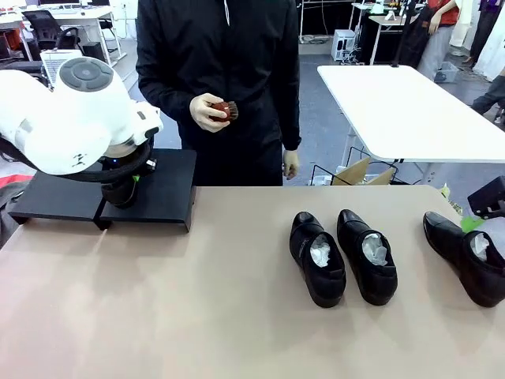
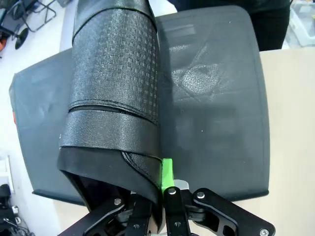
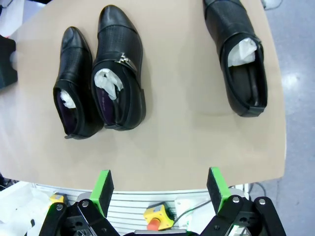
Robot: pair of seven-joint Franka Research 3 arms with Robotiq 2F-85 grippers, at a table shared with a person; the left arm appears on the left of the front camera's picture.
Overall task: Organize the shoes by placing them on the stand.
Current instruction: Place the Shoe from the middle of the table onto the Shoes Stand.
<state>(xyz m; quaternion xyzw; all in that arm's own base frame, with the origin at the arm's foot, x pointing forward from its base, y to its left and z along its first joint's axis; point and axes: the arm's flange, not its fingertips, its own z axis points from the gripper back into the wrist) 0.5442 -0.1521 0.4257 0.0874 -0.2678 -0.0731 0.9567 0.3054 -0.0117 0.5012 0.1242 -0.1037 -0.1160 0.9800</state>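
Sitting at the table's [image 1: 197,300] far left, stand [image 1: 170,178] lay under one textured shoe [image 2: 115,73], left gripper [image 2: 160,184] clamped on its heel wall | three shoes [image 1: 367,257] lay rightward on table, each stuffed with white paper [image 1: 320,253] | stiff glossy leather, likely slippery: heel rim judged best hold | right gripper [image 3: 161,181] gaped empty

A grey smooth floor [image 1: 316,118] extends behind the tan flat tabletop [image 1: 197,316]. A white rectangular table [image 1: 410,110] stands far right, with a brown cardboard box [image 1: 355,171] below its near edge. A black office chair [image 1: 43,28] and white desk [image 1: 79,14] occupy the far left
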